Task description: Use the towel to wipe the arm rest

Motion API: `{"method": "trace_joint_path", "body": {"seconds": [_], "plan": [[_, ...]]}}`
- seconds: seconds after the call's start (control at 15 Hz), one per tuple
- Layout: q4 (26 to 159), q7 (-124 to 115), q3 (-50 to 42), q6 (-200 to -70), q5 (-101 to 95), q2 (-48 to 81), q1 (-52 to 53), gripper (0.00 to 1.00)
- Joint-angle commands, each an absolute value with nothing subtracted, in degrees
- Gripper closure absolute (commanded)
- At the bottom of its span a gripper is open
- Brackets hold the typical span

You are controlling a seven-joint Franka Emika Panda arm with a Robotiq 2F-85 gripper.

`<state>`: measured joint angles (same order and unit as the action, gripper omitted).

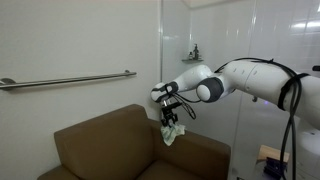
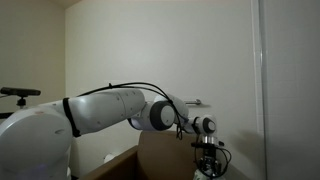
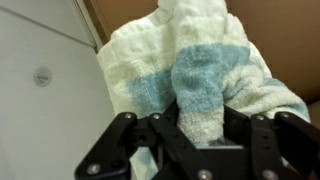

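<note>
Tool (image 3: 200,126) closing on towel (image 3: 185,65) by bunched fold, with the rest loose as wiping surface. In exterior view towel (image 1: 172,133) is at sofa (image 1: 100,145) arm rest (image 1: 205,155). Contact unclear. Likely needs gripping before wipe stroke.

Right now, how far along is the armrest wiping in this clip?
Done: the gripper has reached the towel. In hand: it is closing on the towel, which is at the back end of the sofa's armrest, contact unclear. Left: pressing down and wiping along the armrest.
</note>
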<state>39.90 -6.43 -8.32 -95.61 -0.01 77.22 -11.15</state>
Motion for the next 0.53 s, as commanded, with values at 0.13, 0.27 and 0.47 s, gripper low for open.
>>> {"method": "trace_joint_path", "body": {"seconds": [0.13, 0.27, 0.47], "plan": [[36.6, -7.0, -9.2, -94.7, -1.4, 79.7, -9.6, 0.89], [32.6, -8.2, -8.9, -93.4, -2.0, 82.0, -10.2, 0.9], [28.6, -7.5, -8.1, -90.8, -1.3, 83.8, -11.1, 0.89]]}}
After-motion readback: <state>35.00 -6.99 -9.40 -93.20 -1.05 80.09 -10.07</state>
